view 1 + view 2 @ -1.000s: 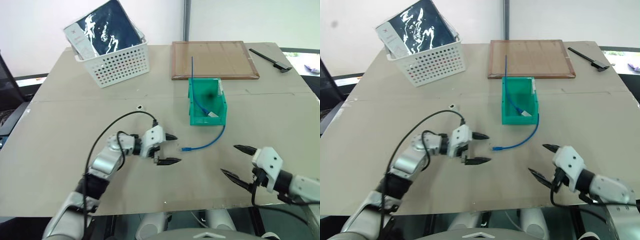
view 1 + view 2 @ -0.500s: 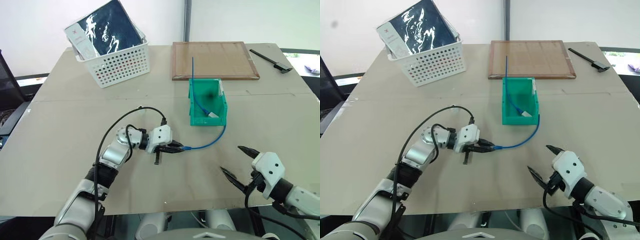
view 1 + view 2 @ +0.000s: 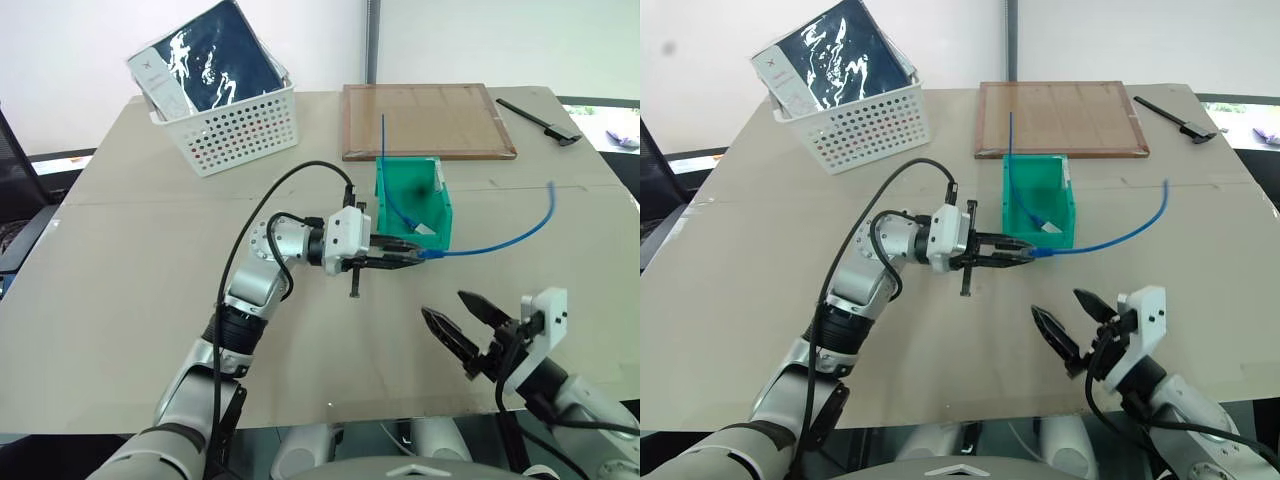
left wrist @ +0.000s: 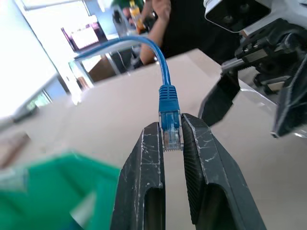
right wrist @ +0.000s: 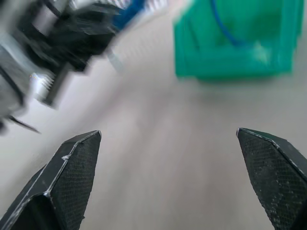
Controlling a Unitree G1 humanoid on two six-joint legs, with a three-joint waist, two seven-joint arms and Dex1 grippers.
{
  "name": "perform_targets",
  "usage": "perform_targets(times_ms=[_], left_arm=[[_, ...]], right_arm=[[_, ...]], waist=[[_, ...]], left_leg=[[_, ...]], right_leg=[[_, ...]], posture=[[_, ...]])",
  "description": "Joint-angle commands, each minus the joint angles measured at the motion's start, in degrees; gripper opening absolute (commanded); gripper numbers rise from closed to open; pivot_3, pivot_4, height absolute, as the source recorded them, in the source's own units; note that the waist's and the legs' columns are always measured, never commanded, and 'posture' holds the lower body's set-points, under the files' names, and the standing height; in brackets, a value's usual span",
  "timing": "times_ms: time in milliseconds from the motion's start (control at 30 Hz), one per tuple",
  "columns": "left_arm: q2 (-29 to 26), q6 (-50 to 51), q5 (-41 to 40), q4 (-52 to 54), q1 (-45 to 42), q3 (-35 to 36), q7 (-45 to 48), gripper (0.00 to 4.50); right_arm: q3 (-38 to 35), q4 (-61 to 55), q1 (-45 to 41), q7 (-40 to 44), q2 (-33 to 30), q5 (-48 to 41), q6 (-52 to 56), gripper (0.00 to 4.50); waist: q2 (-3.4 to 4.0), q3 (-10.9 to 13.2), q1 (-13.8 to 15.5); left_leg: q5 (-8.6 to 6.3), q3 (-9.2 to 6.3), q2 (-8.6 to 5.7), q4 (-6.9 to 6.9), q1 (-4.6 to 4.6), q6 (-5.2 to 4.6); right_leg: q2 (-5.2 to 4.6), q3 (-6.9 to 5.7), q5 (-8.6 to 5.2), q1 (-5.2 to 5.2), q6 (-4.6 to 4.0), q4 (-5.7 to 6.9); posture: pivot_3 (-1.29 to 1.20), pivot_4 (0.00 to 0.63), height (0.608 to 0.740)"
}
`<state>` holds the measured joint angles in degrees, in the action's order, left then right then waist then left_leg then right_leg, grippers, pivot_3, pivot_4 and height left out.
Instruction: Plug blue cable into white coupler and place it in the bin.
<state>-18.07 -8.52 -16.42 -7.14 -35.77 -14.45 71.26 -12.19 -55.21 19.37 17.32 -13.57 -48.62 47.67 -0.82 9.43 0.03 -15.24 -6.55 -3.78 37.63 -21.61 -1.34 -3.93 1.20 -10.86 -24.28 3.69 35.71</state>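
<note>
My left gripper (image 3: 415, 257) is shut on the clear-tipped plug of the blue cable (image 4: 169, 103) and holds it above the table, just in front of the green bin (image 3: 385, 215). From the plug the blue cable (image 3: 500, 240) arcs away to the right in the air. My right gripper (image 3: 443, 304) hovers open near the table's front right, fingers pointing toward the left gripper, with nothing between them. Inside the bin lies another blue cord with a white block (image 3: 427, 229). The white coupler is hidden from me.
A white perforated basket (image 3: 240, 125) holding a dark packet stands at the back left. A wooden board (image 3: 430, 120) lies behind the bin, and a black tool (image 3: 540, 118) at the back right. A person (image 4: 163, 14) stands beyond the table.
My left gripper shut on the cable's plug on the table, then lifted it up and to the right toward the bin. The cable swung into the air. My right gripper rose and rolled.
</note>
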Motion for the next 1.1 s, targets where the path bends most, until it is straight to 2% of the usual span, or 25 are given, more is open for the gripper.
perform_targets(times_ms=[33, 167, 200, 233, 267, 733, 1100], left_arm=[[0.65, -5.90, 2.17, -1.46, -1.24, 2.04, -3.34, 0.00], [0.91, -10.18, 3.89, -3.04, -1.62, 2.37, -5.47, 0.00], [0.96, -10.60, 3.90, -3.19, -1.61, 2.39, -5.76, 0.00], [0.97, -11.27, 4.03, -3.28, -1.64, 2.36, -6.02, 0.00], [0.99, -11.75, 4.09, -3.32, -1.66, 2.30, -6.22, 0.00], [0.82, -14.64, 4.17, -3.70, -0.97, 1.22, -6.70, 0.00], [-0.34, -13.52, 3.75, -2.94, -0.10, 1.53, -7.34, 0.00]], right_arm=[[1.21, -0.09, -5.25, -8.09, 3.21, -6.95, -0.49, 3.98], [2.29, 1.47, -8.07, -13.04, 6.43, -12.42, -3.07, 3.98], [2.54, 1.92, -8.48, -14.05, 6.61, -13.06, -3.46, 3.42], [3.08, 2.23, -8.94, -14.61, 6.32, -12.66, -3.66, 3.18], [3.59, 2.54, -9.30, -15.09, 6.03, -12.44, -3.91, 2.67], [7.10, 7.19, -14.06, -18.65, 5.40, -12.43, -8.95, 2.67], [8.32, 7.74, -14.94, -18.35, 3.98, -17.12, -10.53, 2.67]], waist=[[0.00, 0.00, -0.13], [-0.01, 0.00, -0.11], [0.00, 0.00, -0.10], [-0.01, 0.00, -0.13], [-0.01, 0.00, -0.17], [0.00, -0.01, -0.74], [0.00, -0.01, -0.76]], left_leg=[[0.01, -0.01, -0.01, 0.00, -0.01, 0.01], [0.01, -0.02, -0.07, 0.01, -0.04, 0.01], [0.01, -0.02, -0.08, 0.01, -0.04, 0.02], [0.01, -0.02, -0.09, 0.01, -0.05, 0.02], [0.01, -0.02, -0.10, 0.01, -0.05, 0.02], [0.01, -0.02, -0.09, 0.01, -0.02, 0.00], [0.01, -0.03, -0.09, 0.01, -0.02, -0.01]], right_leg=[[0.01, 0.00, 0.01, -0.01, -0.01, 0.01], [-0.04, 0.02, 0.02, 0.00, -0.02, 0.01], [-0.04, 0.03, 0.02, 0.00, -0.02, 0.01], [-0.04, 0.03, 0.02, -0.01, -0.02, 0.00], [-0.05, 0.03, 0.02, -0.01, -0.02, 0.00], [-0.01, 0.03, 0.02, -0.01, -0.02, 0.05], [-0.01, 0.03, 0.02, -0.01, -0.02, 0.06]], posture=[[0.00, 0.150, 0.740], [0.00, 0.150, 0.740], [0.00, 0.150, 0.740], [0.00, 0.150, 0.740], [0.00, 0.150, 0.740], [0.00, 0.150, 0.740], [0.00, 0.150, 0.740]])
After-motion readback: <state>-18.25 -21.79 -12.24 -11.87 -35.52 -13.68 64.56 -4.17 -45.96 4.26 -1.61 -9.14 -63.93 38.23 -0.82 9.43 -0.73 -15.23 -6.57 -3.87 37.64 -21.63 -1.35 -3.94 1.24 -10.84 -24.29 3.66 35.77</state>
